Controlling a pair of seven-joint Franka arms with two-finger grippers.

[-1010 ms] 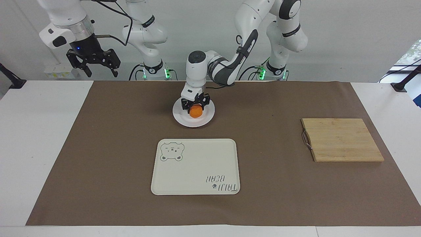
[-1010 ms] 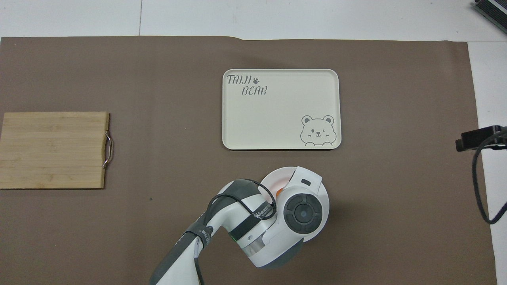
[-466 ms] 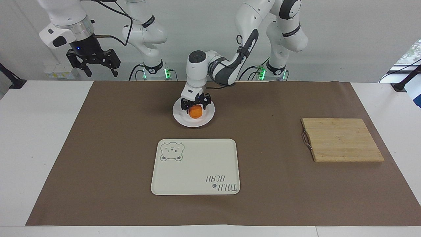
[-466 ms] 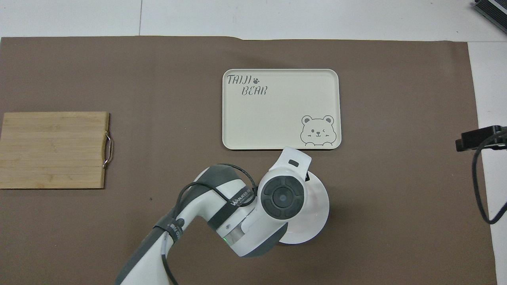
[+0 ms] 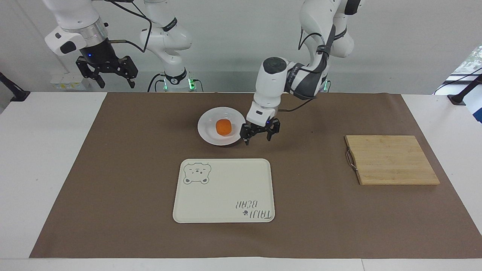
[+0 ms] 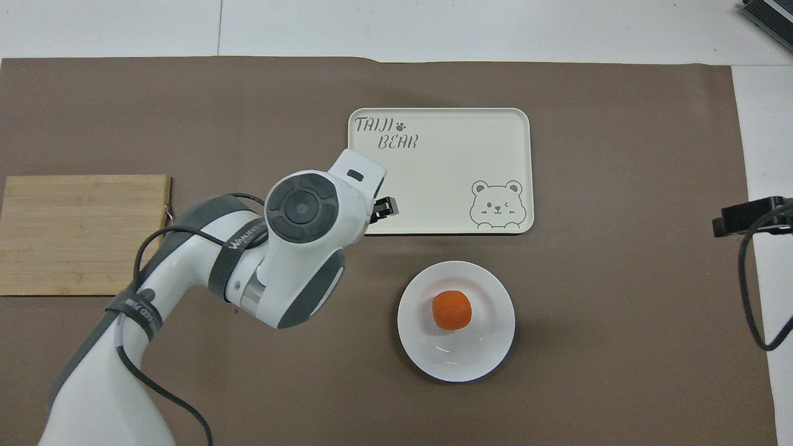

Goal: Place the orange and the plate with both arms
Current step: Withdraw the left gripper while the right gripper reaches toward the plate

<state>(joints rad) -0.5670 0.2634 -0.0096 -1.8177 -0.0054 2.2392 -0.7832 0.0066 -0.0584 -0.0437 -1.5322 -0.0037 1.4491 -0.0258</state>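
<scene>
White table (image 5: 49, 158), brown mat (image 5: 124, 169), plate (image 5: 209, 133), tray (image 5: 226, 188), wooden board (image 5: 391, 160)

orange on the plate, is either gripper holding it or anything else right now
Nothing is held. The orange sits free on the plate. The left gripper hangs open beside the plate; the right gripper waits open, raised at its end.

Overhead: left gripper (image 6: 383, 207) mostly hidden under own wrist; cutting board (image 6: 83, 234) cut by edge, handle partly covered.

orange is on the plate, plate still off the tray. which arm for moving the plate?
Probably right: the left end effector is drawing away from the plate; the right end effector waits high off the mat.
</scene>
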